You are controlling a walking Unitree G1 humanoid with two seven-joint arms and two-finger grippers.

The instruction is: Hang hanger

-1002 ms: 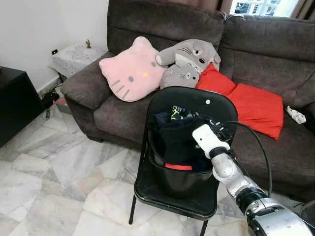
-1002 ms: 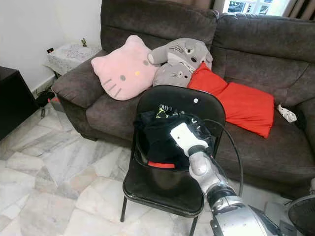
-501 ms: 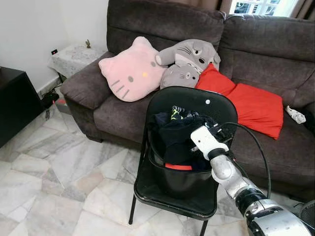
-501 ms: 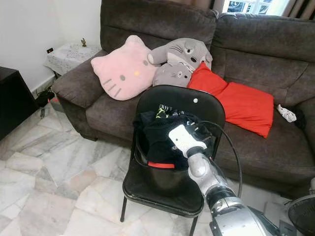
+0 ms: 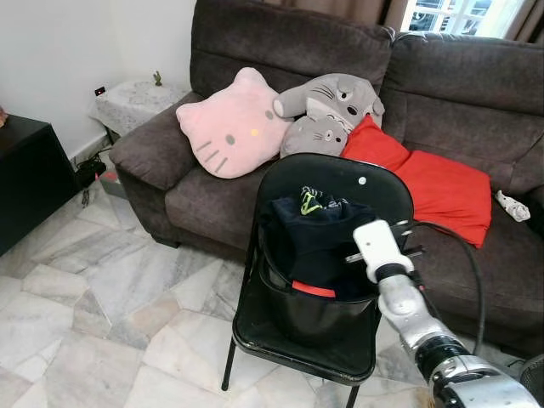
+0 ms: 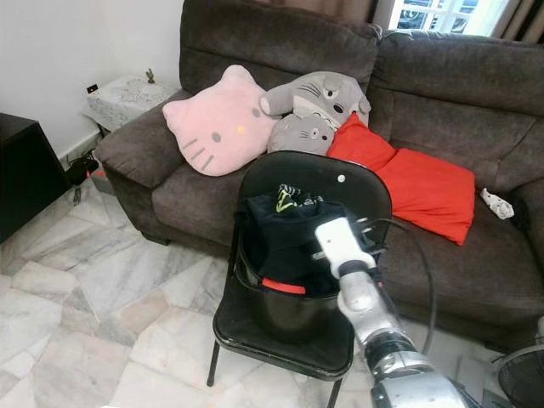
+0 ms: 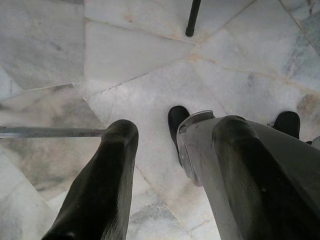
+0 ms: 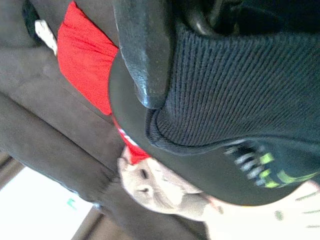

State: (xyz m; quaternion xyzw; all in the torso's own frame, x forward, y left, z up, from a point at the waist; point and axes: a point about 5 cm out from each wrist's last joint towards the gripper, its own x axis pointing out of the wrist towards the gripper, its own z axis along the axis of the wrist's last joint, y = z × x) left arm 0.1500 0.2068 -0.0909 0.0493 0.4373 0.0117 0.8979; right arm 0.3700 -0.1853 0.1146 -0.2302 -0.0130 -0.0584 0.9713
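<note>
You're in a home living room: beyond the right gripper (image 5: pixel 361 223) stands a dark grey fabric sofa (image 5: pixel 476 93) with a pink cat-face cushion (image 5: pixel 231 124), grey plush toys (image 5: pixel 327 110) and a red cushion (image 5: pixel 438 181). Marble tiles (image 5: pixel 102 289) floor the room.

My R arm (image 5: pixel 425 327) is stretched fwd and up from lower right, silver forearm, white wrist block (image 5: pixel 380 246) at the top, cable looping off it. R hand (image 8: pixel 150 65): one black finger visible in wrist cam, can't tell its state. L hand (image 7: pixel 165 165) hangs idle, pointing down, fingers (image 7: pixel 107 180) apart.
</note>
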